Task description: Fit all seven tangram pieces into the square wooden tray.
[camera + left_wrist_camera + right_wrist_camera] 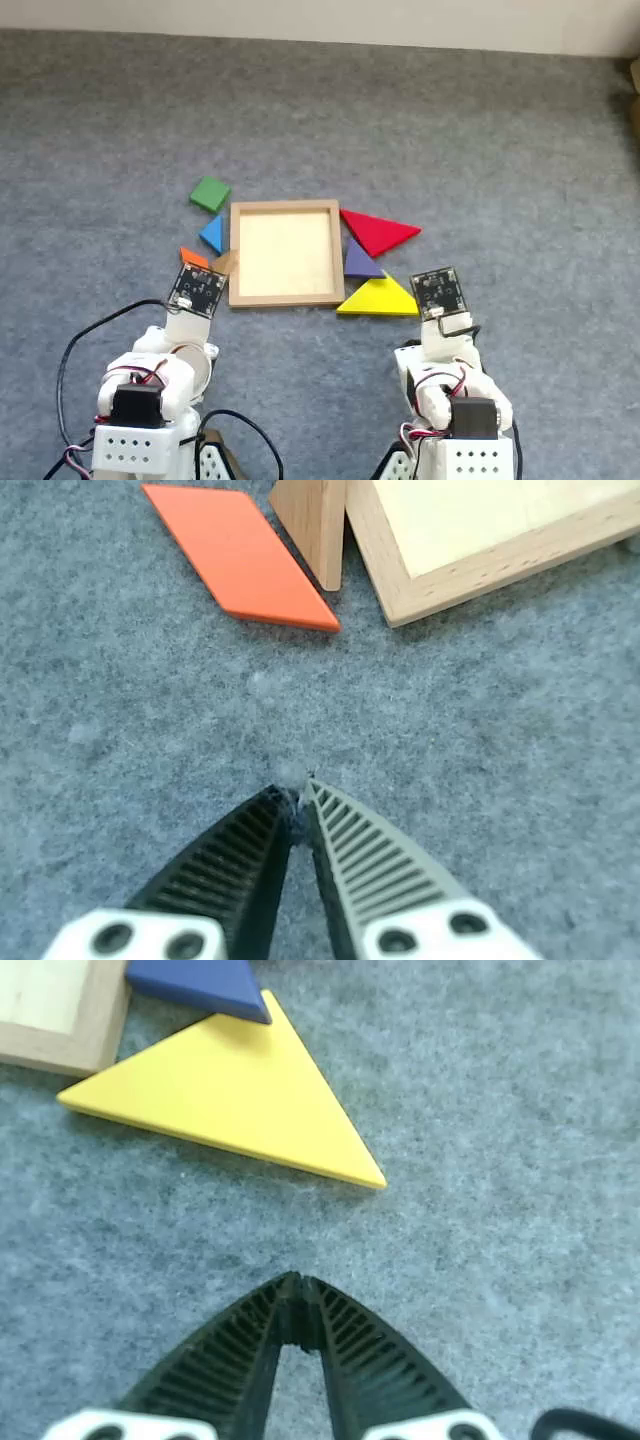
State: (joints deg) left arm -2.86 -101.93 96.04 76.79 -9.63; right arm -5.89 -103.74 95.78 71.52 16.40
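- Wooden tray [285,208] on desk [480,150], interior bare wood.
- Outside, left flank: green square [209,194], blue triangle [213,234], orange parallelogram [192,257], plain-wood piece [224,263]; right flank: red triangle [376,232], purple triangle [360,261], yellow triangle [381,298].
- Left claw [298,795], right claw [292,1290]: both closed, empty.

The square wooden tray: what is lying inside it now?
Nothing. In the high view the tray shows a pale floor that is bare from wall to wall. Nothing covers the floor, so no piece can be hidden inside.
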